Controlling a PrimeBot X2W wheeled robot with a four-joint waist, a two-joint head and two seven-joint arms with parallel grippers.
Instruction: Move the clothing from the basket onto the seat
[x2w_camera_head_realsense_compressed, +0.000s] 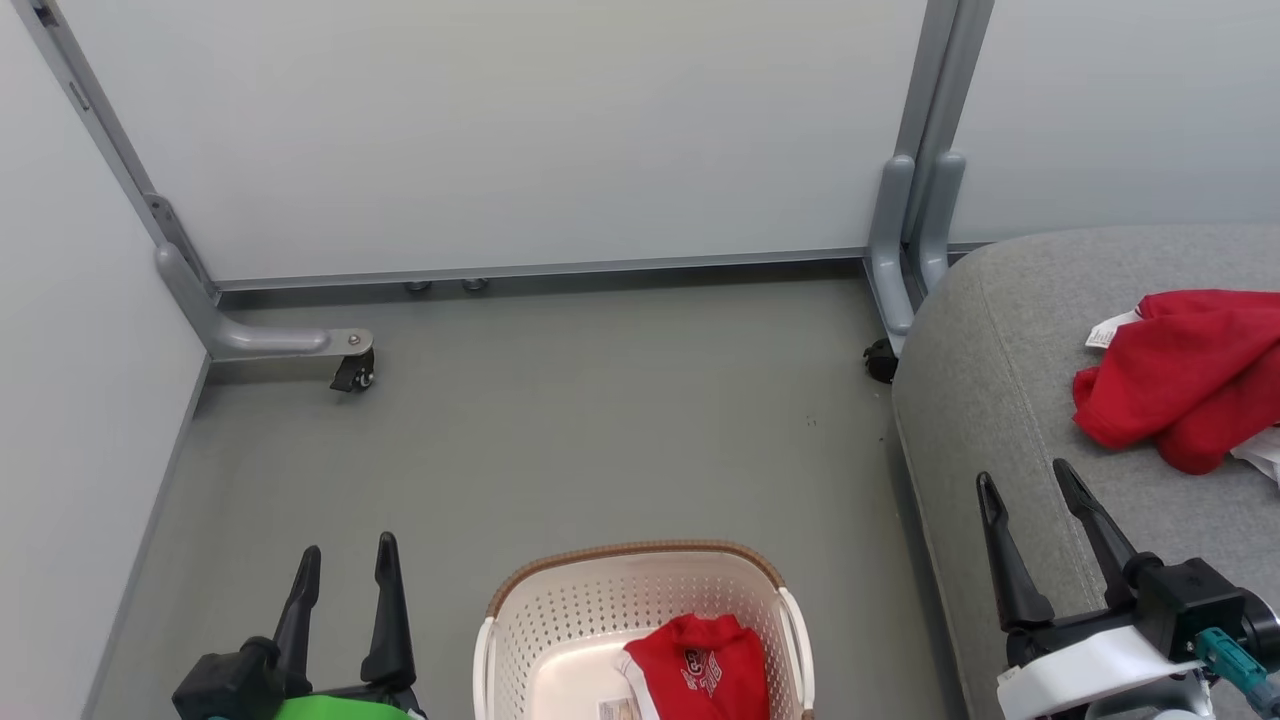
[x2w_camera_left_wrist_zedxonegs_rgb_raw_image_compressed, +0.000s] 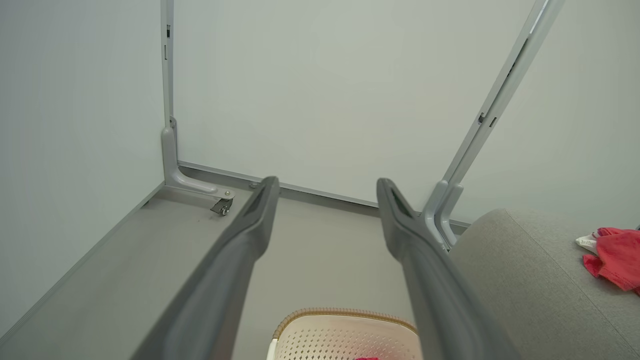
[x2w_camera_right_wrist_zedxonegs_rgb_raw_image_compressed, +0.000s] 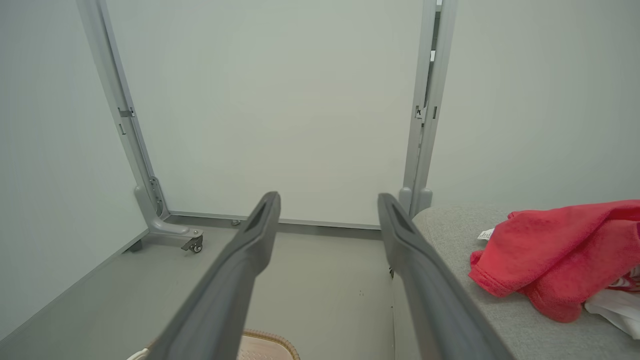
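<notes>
The cream perforated basket (x2w_camera_head_realsense_compressed: 560, 620) with a brown rim stands on the floor at the bottom centre. Inside it lies a red garment (x2w_camera_head_realsense_compressed: 700, 665) with white lettering. A second red garment (x2w_camera_head_realsense_compressed: 1185, 375) with a white tag lies crumpled on the grey seat (x2w_camera_head_realsense_compressed: 1000, 420) at the right. My left gripper (x2w_camera_head_realsense_compressed: 348, 560) is open over the floor, left of the basket, holding nothing. My right gripper (x2w_camera_head_realsense_compressed: 1030, 478) is open above the seat's front part, below and left of the red garment there. The left wrist view shows the basket rim (x2w_camera_left_wrist_zedxonegs_rgb_raw_image_compressed: 345, 314) between my open fingers (x2w_camera_left_wrist_zedxonegs_rgb_raw_image_compressed: 250, 225).
Pale partition panels close the back and left. Their grey metal feet with castors (x2w_camera_head_realsense_compressed: 352, 372) stand at the back left and beside the seat (x2w_camera_head_realsense_compressed: 880, 362). Grey floor (x2w_camera_head_realsense_compressed: 600, 420) lies between the panels and the basket. A white item (x2w_camera_right_wrist_zedxonegs_rgb_raw_image_compressed: 615, 307) lies by the garment on the seat.
</notes>
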